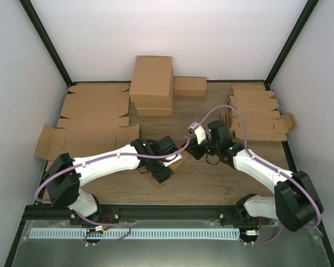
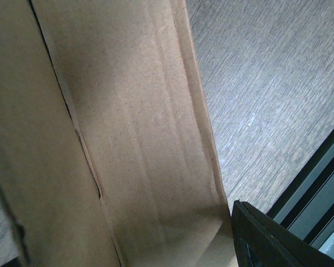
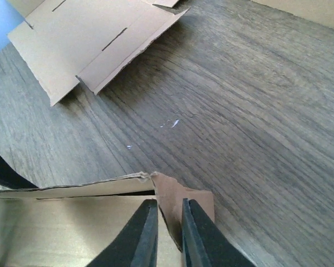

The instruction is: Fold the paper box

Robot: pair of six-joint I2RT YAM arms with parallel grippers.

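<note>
Item: box (image 3: 67,228), brown die-cut blank, part-formed. Location: centre of the top view, on the table (image 1: 217,186), under both grippers. Left gripper (image 1: 160,160): over the box's left part; its wrist view is filled by cardboard panels with a crease and a slot, one dark finger (image 2: 267,239) showing at lower right, the other's tip just showing at the lower left edge; whether it is spread or clamped cannot be told. Right gripper (image 3: 168,236): at the box's right end, fingers drawn nearly together with a small torn-edged flap (image 3: 181,197) running into the narrow gap, so it reads as pinched on that flap. Condition: both long walls appear folded up, the end flap is only being worked, and no closed box shape shows. Judged early to midway: both long walls are folded up, while the end flaps and tuck-in are yet to be done. Also present: finished boxes (image 1: 151,83) at top centre, flat blanks (image 1: 94,114) at upper left, more blanks (image 1: 259,114) at upper right, none touching the work.
</note>
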